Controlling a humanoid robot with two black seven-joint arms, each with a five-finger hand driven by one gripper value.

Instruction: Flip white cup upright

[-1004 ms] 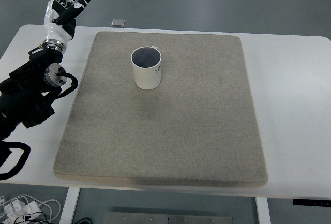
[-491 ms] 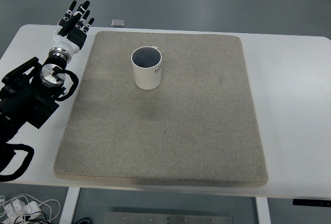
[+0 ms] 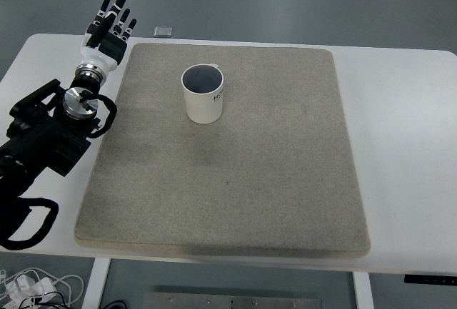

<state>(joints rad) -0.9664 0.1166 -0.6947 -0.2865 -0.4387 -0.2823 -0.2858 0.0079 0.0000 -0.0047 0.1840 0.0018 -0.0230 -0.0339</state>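
1. The desk [image 3: 400, 145] is white and fills most of the view. Grey floor shows past its far edge at 12 o'clock.
2. A big grey mat [image 3: 235, 180] lies flat on the desk. It covers the middle of the desk, and white desk shows on every side of it.
3. The robot's left arm [image 3: 43, 145] is black and comes in from 9 o'clock. It lies over the desk, just beside the left edge of the mat.
4. The white cup [image 3: 202, 95] stands upright on the mat, toward 12 o'clock from the middle of the mat. Its open mouth faces up, and the inside looks dark. There is small dark print on its side.
5. The left robot hand [image 3: 107, 29] is at 10 o'clock, over the far left corner of the desk. Its fingers are straight and spread apart, and it holds nothing. It is well apart from the cup.
6. A small grey square thing [image 3: 163, 31] sits by the far edge of the desk, near 12 o'clock, just beyond the mat.
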